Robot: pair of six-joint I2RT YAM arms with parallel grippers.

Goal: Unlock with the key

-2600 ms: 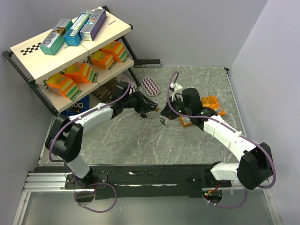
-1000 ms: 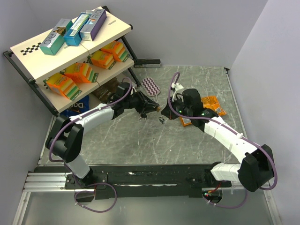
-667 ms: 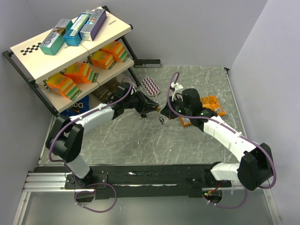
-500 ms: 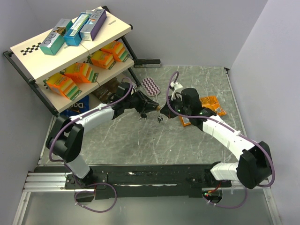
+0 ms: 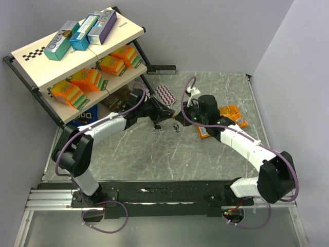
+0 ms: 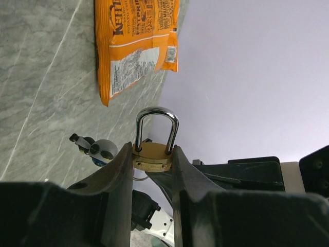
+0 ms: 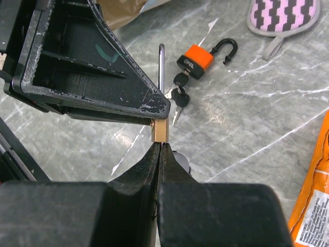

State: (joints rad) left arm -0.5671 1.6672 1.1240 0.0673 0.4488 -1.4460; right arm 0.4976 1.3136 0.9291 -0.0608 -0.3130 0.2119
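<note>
The overhead camera looks steeply down from high over the near edge of the table, wide enough to take in the shelf at upper left. The left wrist camera, rolled sideways, sits close on a brass padlock, orange packet beyond. The right wrist camera faces that padlock from the opposite side, the packet at lower right.

The orange chip bag reads "Kettle"; its smaller print is illegible.
</note>
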